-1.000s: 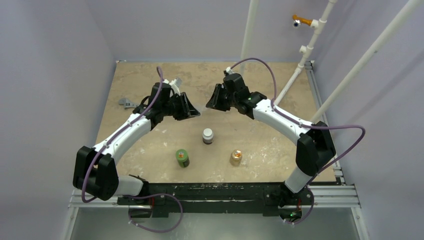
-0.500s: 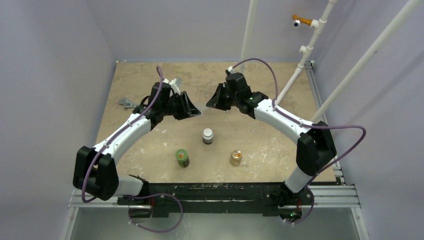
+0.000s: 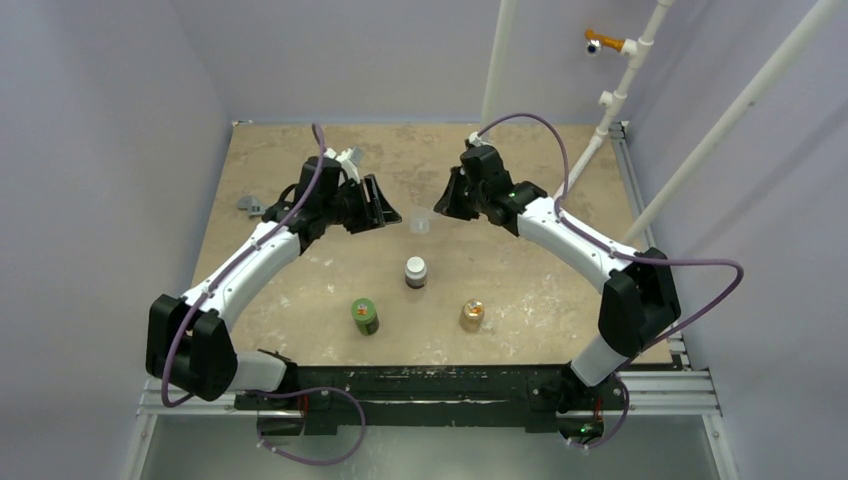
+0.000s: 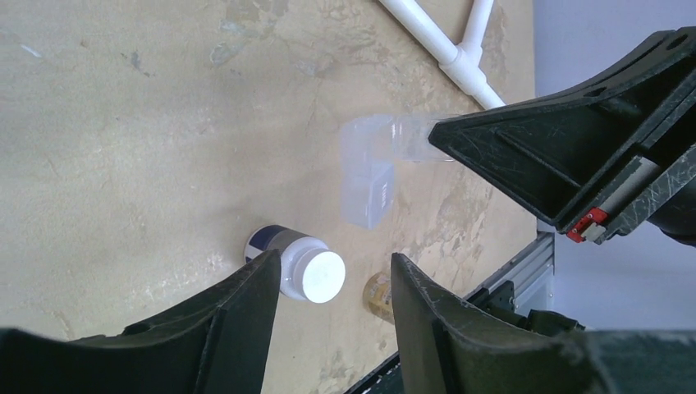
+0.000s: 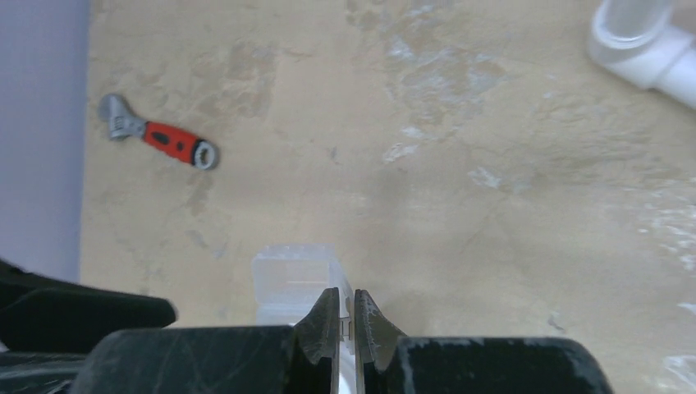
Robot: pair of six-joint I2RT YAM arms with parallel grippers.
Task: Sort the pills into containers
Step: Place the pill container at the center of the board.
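Three bottles are standing toward the arm bases, neither arm touching them: green bottle [image 3: 364, 315], white bottle [image 3: 415, 271] and tan-orange bottle [image 3: 471, 315]. Your right gripper [image 5: 345, 313] is pinching fully closed on a thin edge of the clear case [image 4: 367, 180], holding it between the two arms, beyond the white bottle. Your left gripper [image 4: 332, 267] is standing partly open, gripping nothing. I am finding no pills in any view, so I am judging that you are not yet sorting.
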